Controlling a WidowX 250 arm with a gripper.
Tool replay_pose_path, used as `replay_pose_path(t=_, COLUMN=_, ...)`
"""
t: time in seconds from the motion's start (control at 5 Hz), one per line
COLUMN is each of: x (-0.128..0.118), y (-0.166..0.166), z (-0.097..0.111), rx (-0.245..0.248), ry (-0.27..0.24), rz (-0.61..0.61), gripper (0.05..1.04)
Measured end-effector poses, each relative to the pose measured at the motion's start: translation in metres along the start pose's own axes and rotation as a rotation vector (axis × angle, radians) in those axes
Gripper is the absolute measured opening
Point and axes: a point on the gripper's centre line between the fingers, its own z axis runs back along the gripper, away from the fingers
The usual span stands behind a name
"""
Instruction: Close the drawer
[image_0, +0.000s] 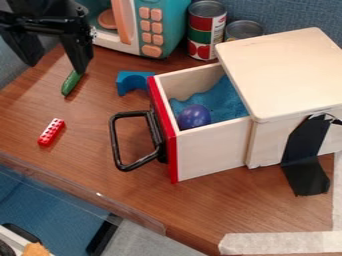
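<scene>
The gripper (56, 64) hangs at the upper left with its two fingers spread apart, holding nothing. It is to the left of and apart from the drawer (211, 154), which sticks out of its wooden box (287, 70) toward the left. A red front panel (165, 131) and a black handle (115, 140) form the drawer's left end. Inside lie a blue cloth (224, 102) and a purple ball (194, 116). The box's lid covers the drawer's right part.
Behind stand a toy microwave (137, 25) and two cans (206, 30). A blue block (131, 82) sits near the drawer's back left corner. A green toy vegetable (71, 82) lies below the gripper, and a red brick (51, 132) rests near the table's front edge.
</scene>
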Motion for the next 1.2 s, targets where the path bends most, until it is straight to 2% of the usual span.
replay_pose_path(t=0.2, x=-0.003, y=-0.001, z=-0.005, rx=-0.008, ry=0.017, rz=-0.002, gripper=1.000)
replay_pose_path(t=0.6, x=-0.011, y=0.003, z=-0.008, rx=-0.035, ry=-0.023, rz=-0.160, gripper=1.000)
replay_pose_path(t=0.8, x=-0.015, y=0.008, z=-0.012, rx=-0.056, ry=-0.043, rz=-0.284, gripper=1.000)
replay_pose_path(t=1.0, x=-0.017, y=0.010, z=-0.024, rx=-0.123, ry=-0.033, rz=-0.499, gripper=1.000)
replay_pose_path(t=1.2, x=-0.020, y=0.013, z=-0.031, rx=-0.115, ry=-0.015, rz=-0.623, gripper=1.000)
